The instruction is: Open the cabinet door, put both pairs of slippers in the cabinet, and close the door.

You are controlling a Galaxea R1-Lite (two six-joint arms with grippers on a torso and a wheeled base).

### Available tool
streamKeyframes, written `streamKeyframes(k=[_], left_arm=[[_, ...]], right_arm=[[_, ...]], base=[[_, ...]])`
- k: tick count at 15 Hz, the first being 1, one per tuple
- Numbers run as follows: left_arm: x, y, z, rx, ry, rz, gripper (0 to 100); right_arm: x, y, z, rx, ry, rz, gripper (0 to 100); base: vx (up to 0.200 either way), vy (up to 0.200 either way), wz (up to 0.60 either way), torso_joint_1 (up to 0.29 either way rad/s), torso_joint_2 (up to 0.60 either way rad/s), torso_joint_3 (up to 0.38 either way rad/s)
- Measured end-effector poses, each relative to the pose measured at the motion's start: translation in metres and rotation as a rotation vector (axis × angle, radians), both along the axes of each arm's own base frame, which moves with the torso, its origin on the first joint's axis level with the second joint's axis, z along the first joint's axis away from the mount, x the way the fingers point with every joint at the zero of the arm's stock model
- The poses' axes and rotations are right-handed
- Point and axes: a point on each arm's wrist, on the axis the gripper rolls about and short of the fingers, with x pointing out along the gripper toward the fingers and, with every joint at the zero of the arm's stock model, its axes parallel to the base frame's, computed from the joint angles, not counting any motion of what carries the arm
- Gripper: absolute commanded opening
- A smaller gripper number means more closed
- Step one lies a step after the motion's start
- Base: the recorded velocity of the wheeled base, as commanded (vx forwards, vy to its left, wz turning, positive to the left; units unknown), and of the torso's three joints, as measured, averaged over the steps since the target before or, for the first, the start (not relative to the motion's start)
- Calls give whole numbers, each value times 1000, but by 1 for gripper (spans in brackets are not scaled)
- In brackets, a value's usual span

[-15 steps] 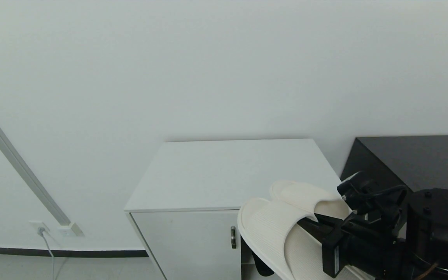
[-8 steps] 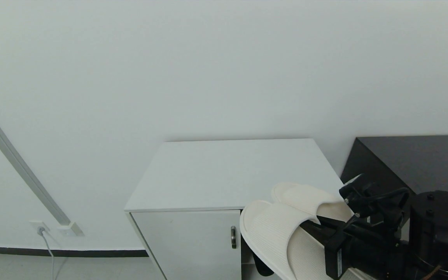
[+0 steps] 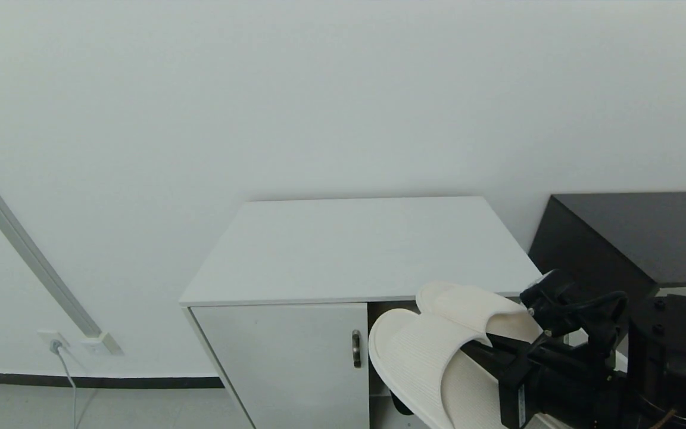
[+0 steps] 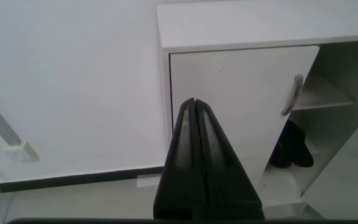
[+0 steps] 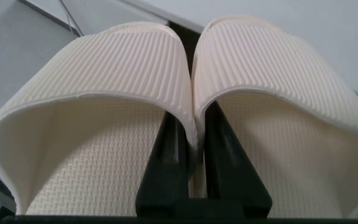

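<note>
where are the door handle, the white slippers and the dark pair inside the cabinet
door handle (image 3: 355, 348), head view, middle of the bar
white slippers (image 3: 415, 351), head view, nearer one's ribbed upper
dark pair (image 4: 294, 148), left wrist view, its middle

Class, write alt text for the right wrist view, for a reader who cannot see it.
A pair of cream ribbed slippers sits side by side, open ends toward the camera, their touching inner edges clamped in the right gripper.

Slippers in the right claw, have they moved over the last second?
Yes, downward. The head view itself shifted, but against the top front edge of the cabinet the slippers now sit lower, nearer its open side.
</note>
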Motion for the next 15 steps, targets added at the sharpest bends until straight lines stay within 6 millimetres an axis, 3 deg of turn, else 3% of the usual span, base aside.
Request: streamKeyframes(k=[15], left_arm=[[0,0,0,0,0,0,0]], right_arm=[[-2,0,-2,-14,-3,7,0]], base=[[0,0,0,-202,523,317]])
